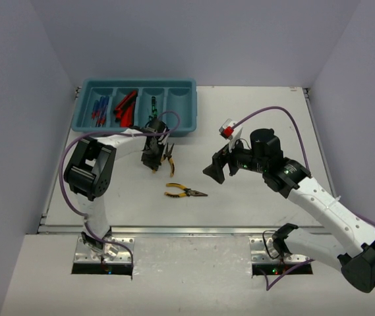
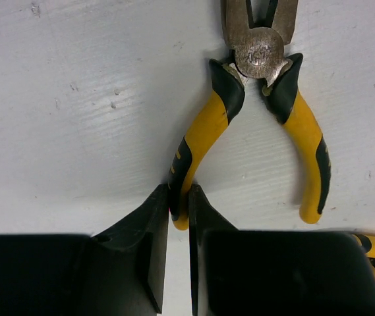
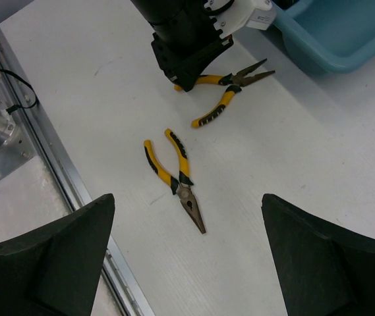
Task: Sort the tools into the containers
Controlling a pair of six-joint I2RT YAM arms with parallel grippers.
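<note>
The left fingers (image 2: pixel 151 230) are clenched on the very end of one yellow handle of a pair of pliers (image 2: pixel 207 125). In the left wrist view that handle tip sits right between the two black fingertips. The other handle splays out to the side, clear of them. The metal pivot and nose point away from the fingers. These pliers lie flat on the white table (image 1: pixel 259 112), a little in front of the teal tray (image 1: pixel 108 125), with the nose toward the tray.

A second pair of pliers (image 1: pixel 184 191) lies on the table nearer the arm bases, apart from the first pair. Its nose points toward the right arm's side. In the right wrist view this second pair lies between and ahead of the right fingers (image 3: pixel 49 257), with its nose toward the camera and its handles away. Nothing touches it.

The right fingers are spread wide with nothing between them. They hang above the table to the right of both pairs of pliers.

In the tray, the leftmost compartment holds blue and red screwdrivers (image 1: pixel 99 107). The next holds red and black knives (image 1: pixel 126 107). The third holds a thin black and green screwdriver (image 1: pixel 153 104).
</note>
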